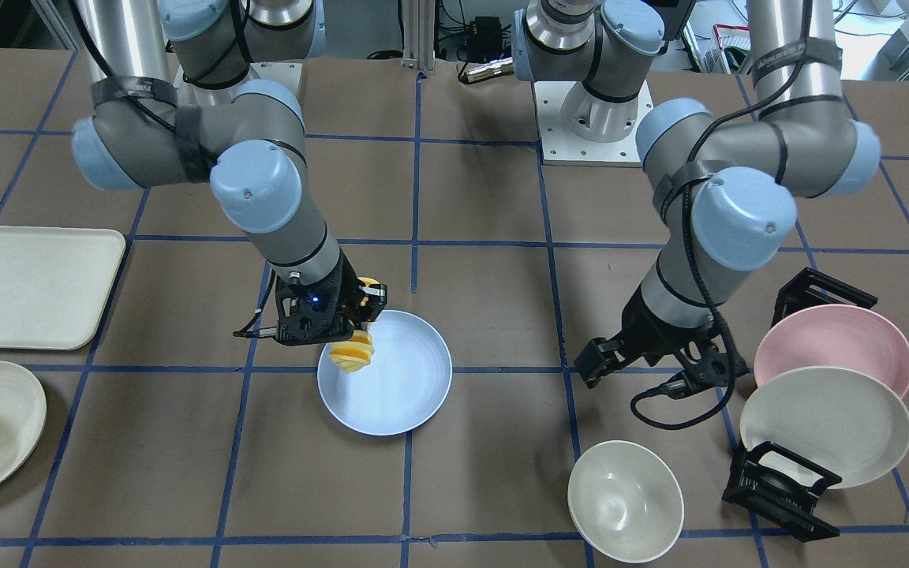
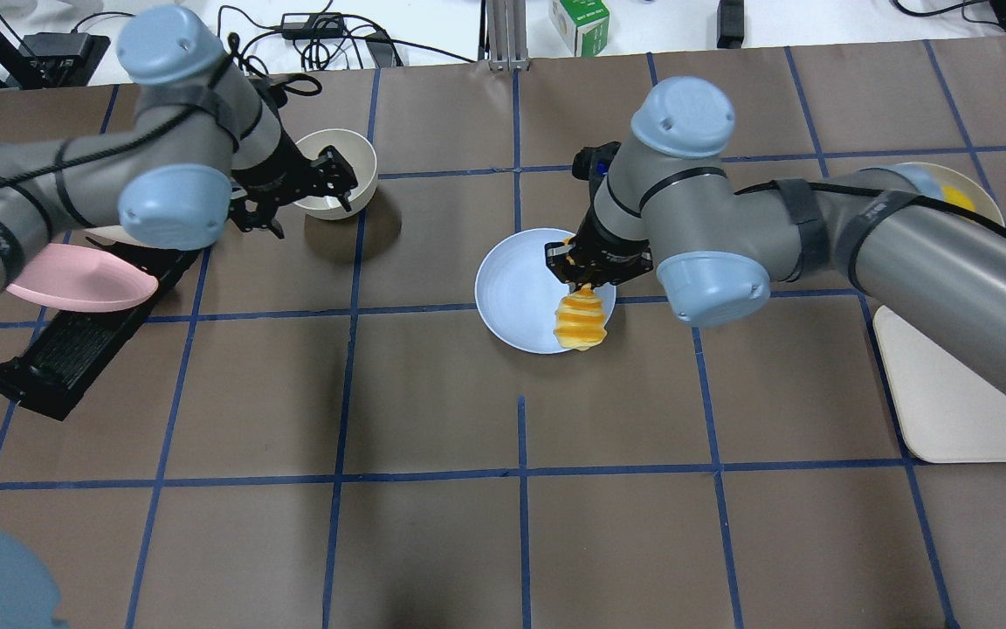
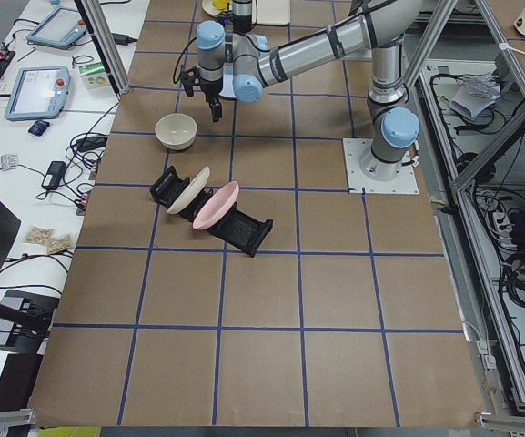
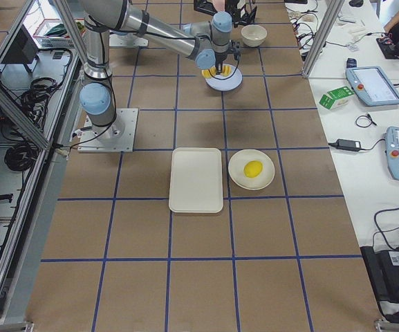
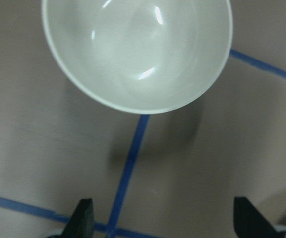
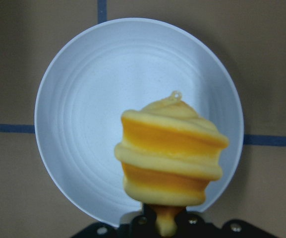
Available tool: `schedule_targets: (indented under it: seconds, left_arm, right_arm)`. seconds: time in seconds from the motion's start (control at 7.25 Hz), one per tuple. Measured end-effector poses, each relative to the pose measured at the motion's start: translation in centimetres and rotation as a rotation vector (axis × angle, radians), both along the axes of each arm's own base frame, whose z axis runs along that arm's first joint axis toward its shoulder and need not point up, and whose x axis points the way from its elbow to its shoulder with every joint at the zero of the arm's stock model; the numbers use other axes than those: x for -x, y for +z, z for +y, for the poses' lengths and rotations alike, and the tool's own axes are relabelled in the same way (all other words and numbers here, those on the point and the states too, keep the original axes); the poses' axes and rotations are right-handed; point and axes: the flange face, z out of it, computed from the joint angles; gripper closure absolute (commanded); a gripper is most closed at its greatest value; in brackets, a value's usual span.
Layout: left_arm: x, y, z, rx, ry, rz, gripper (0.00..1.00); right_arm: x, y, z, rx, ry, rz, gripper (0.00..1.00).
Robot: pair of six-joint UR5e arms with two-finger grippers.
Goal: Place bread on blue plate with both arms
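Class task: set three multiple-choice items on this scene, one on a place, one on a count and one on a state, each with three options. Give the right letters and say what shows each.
1. Where is the bread?
A. In the left gripper
B. In the right gripper, over the blue plate
C. Lying on the pink plate

2. How many plates stand in the black rack?
A. One
B. Two
C. Four

3. What is the state of the left gripper?
A. Open and empty
B. Shut on the bread
C. Shut on the cream plate

Answers:
1 B: the right wrist view shows the bread clamped at its end, with the blue plate behind it.
2 B: only the pink plate and the cream plate lean there.
3 A: its fingers stand wide apart with nothing between them.
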Motion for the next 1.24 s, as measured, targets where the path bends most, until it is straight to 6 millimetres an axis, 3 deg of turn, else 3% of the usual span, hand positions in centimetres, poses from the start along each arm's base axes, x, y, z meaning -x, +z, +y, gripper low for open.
schedule_targets:
  seconds: [0.28,0.41,0.55,0.69,0.97,1.24]
  left_arm:
    - [-1.2,8.8,1.2,-0.027,-0.004,-0.035,0.00]
    - [-0.5,11.7,2.2,-0.013,-0.020,-0.011,0.00]
    - [0.0,13.4,3.8,-0.023,-0.030,0.014,0.00]
    - [0.2,14.1,5.4,-0.054,-0.041,0.016,0.00]
    - [0.1,14.4,7.2,-0.086,-0.103,0.002,0.00]
    - [0.3,14.1,9.2,-0.102,-0.171,0.003,0.00]
  right_arm:
    - [-1.5,-1.7,-1.9,-0.003,-0.020,0.000,0.83]
    - [-1.7,-2.5,-2.4,-0.021,-0.056,-0.003,0.73]
    - [-1.8,-3.2,-2.7,-0.037,-0.089,-0.007,0.44]
    - [-1.9,-3.7,-2.8,-0.047,-0.105,-0.009,0.00]
    - [-1.8,-4.3,-3.0,-0.049,-0.113,-0.001,0.00]
    - [-1.3,-3.3,-4.0,-0.028,-0.111,0.003,0.00]
